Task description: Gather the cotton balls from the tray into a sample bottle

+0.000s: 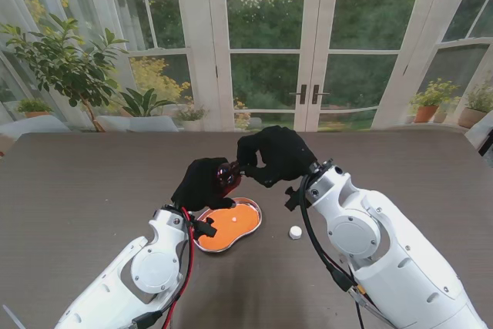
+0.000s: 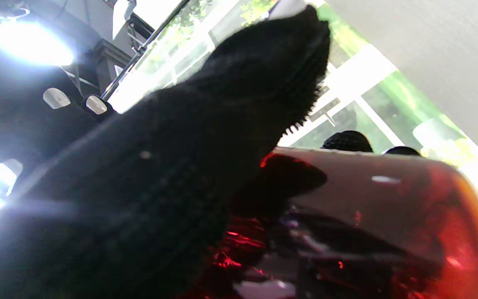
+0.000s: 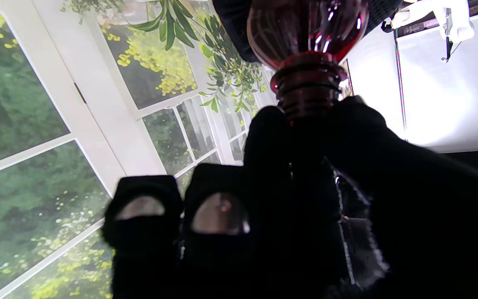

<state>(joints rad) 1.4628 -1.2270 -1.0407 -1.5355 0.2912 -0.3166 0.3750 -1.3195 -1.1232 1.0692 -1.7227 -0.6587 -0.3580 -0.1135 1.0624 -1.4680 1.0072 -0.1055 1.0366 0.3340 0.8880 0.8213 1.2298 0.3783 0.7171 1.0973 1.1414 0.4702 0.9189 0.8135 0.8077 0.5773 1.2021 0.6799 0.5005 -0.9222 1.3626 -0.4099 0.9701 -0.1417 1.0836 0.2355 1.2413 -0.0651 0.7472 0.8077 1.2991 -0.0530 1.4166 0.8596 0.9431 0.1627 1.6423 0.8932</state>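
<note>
Left hand: the black-gloved left hand (image 1: 202,183) is raised over the worktop (image 1: 77,190), its fingers wrapped around the body of the sample bottle (image 1: 228,176); in the left wrist view one gloved finger (image 2: 264,83) lies across the dark red glass (image 2: 388,199).
Right hand: the right hand (image 1: 273,156), also in a black glove, meets the bottle from the right; in the right wrist view its fingers (image 3: 264,137) and thumb are pinched at the threaded neck (image 3: 307,89) of the bottle. Whether a cap or a cotton ball sits between those fingertips cannot be told.
Sample bottle: dark red, translucent, held clear of the worktop between the 2 hands, tilted with its neck towards the right hand.
Tray: an orange tray (image 1: 245,221) with a silver rim lies on the worktop, nearer to me than the hands and partly hidden by the left wrist.
Cotton ball: 1 small white ball (image 1: 233,216) lies on the tray, near its middle.
White piece: a small round white object (image 1: 295,232) rests on the worktop just to the right of the tray, apart from it; it is too small to identify.
Surroundings: glass doors (image 1: 308,52) and potted plants (image 1: 69,67) stand beyond the far edge of the worktop.
</note>
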